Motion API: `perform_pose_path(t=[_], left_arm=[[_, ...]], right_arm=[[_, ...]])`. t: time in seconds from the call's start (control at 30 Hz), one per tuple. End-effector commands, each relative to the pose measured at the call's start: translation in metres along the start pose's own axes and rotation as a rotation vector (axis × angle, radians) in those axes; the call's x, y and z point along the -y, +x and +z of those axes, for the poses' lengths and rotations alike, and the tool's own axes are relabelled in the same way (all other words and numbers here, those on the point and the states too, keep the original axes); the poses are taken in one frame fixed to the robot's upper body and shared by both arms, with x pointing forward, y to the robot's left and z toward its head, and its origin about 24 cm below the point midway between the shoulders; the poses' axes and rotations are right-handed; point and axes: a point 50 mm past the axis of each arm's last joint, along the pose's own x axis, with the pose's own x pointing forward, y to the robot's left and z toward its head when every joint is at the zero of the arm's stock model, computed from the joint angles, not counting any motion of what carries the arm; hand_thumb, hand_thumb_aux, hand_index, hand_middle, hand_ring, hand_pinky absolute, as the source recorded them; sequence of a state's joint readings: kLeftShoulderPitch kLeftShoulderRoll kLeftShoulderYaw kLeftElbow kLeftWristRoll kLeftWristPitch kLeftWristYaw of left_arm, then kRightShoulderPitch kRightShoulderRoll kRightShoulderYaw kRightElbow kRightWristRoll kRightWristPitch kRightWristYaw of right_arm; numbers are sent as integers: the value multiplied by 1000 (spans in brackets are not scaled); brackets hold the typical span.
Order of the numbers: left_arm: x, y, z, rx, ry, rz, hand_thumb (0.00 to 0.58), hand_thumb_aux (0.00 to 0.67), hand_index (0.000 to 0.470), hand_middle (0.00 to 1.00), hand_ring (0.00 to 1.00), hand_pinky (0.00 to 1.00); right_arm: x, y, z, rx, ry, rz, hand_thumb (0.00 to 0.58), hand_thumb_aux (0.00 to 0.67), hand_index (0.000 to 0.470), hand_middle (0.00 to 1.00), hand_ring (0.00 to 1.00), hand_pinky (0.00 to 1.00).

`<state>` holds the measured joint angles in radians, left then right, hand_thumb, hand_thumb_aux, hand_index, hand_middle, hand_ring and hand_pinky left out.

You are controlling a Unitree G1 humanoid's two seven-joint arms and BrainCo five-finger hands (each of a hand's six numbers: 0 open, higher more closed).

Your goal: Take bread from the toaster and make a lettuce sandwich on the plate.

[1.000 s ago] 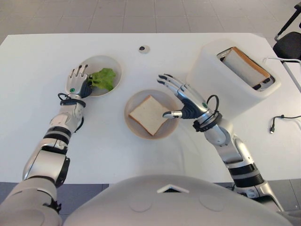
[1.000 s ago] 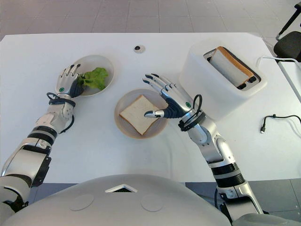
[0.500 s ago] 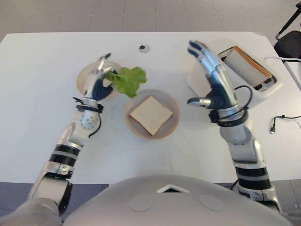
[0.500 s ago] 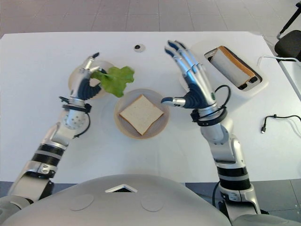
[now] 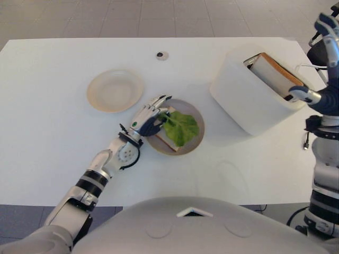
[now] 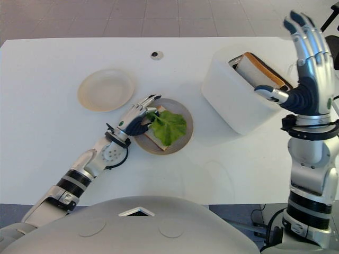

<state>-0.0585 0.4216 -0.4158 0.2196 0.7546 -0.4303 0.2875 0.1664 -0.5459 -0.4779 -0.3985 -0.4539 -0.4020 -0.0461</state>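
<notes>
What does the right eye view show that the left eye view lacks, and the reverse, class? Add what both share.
Right eye view: the whole metal right hand, open and raised beside the white box-shaped toaster. Left eye view: that hand cut by the picture's edge, and a black cable plug on the white table. Both: the left hand at the green lettuce leaf, which lies on a white bread slice on the round beige plate; a brown-crusted slice in the toaster; a second beige dish.
</notes>
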Motion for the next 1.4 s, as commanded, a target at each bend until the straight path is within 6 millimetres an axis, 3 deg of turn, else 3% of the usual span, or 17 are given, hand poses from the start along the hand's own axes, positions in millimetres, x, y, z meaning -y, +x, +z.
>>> perform_pose_path(t=[0.03, 0.13, 0.23, 0.37, 0.4, 0.43, 0.47, 0.53, 0.73, 0.8, 0.87, 0.93, 0.97, 1.03, 1.1, 1.17, 1.4], left_arm=[[-17, -5, -3, -15, 61, 38, 578, 633, 444, 0, 0, 0], [-22, -5, -1, -26, 85, 50, 482, 394, 276, 0, 0, 0], [-24, -4, -2, -34, 102, 45, 0, 0, 0, 0, 0, 0], [-16, -4, 4, -10, 81, 4, 0, 0, 0, 0, 0, 0], [-14, -4, 7, 6, 71, -10, 0, 0, 0, 0, 0, 0], [-11, -4, 10, 21, 59, -21, 0, 0, 0, 0, 0, 0], [-9, -5, 14, 41, 42, -36, 0, 0, 0, 0, 0, 0], [-4, -7, 20, 72, 14, -62, 0, 0, 0, 0, 0, 0], [-6, -10, 4, 14, 119, -101, 227, 147, 103, 0, 0, 0], [-9, -8, -2, -5, 186, -96, 198, 126, 88, 0, 0, 0], [-11, -5, -6, -16, 237, -75, 23, 13, 9, 0, 0, 0], [-12, -1, -7, -25, 265, -35, 0, 0, 0, 0, 0, 0], [-11, 1, -7, -23, 278, -26, 100, 60, 42, 0, 0, 0], [-6, 4, -6, -11, 290, -30, 436, 336, 236, 0, 0, 0], [0, 5, -4, 7, 294, -49, 489, 405, 284, 0, 0, 0], [2, 5, -2, 25, 291, -55, 579, 644, 452, 0, 0, 0], [7, 2, 2, 61, 286, -77, 580, 670, 470, 0, 0, 0]], right_arm=[[-4, -10, -26, -133, -105, 110, 0, 0, 0, 0, 0, 0], [-20, -20, -38, -213, -113, 222, 0, 0, 0, 0, 0, 0], [-40, -28, -46, -272, -91, 332, 0, 0, 0, 0, 0, 0], [-60, -30, -58, -334, -83, 405, 23, 13, 9, 0, 0, 0], [-60, -29, -56, -328, -74, 402, 209, 134, 94, 0, 0, 0], [-58, -28, -55, -322, -65, 396, 487, 402, 282, 0, 0, 0], [-55, -27, -53, -316, -63, 383, 580, 670, 470, 306, 306, 306], [-48, -26, -51, -306, -54, 362, 580, 670, 470, 1000, 1000, 1000], [-38, -23, -44, -275, -15, 324, 580, 670, 470, 1000, 1000, 1000], [-38, -23, -43, -270, -12, 326, 580, 670, 470, 1000, 1000, 1000], [-39, -22, -43, -267, -7, 323, 580, 670, 470, 1000, 1000, 1000], [-39, -20, -43, -260, 0, 301, 580, 670, 470, 1000, 1000, 1000], [-38, -19, -42, -257, 2, 294, 580, 670, 470, 1000, 1000, 1000], [-39, -18, -41, -251, 8, 291, 580, 670, 470, 1000, 1000, 1000], [-40, -18, -40, -247, 11, 290, 580, 670, 470, 1000, 1000, 1000], [-40, -17, -40, -245, 12, 287, 580, 670, 470, 1000, 1000, 1000], [-41, -14, -38, -236, 21, 276, 580, 670, 470, 1000, 1000, 1000]])
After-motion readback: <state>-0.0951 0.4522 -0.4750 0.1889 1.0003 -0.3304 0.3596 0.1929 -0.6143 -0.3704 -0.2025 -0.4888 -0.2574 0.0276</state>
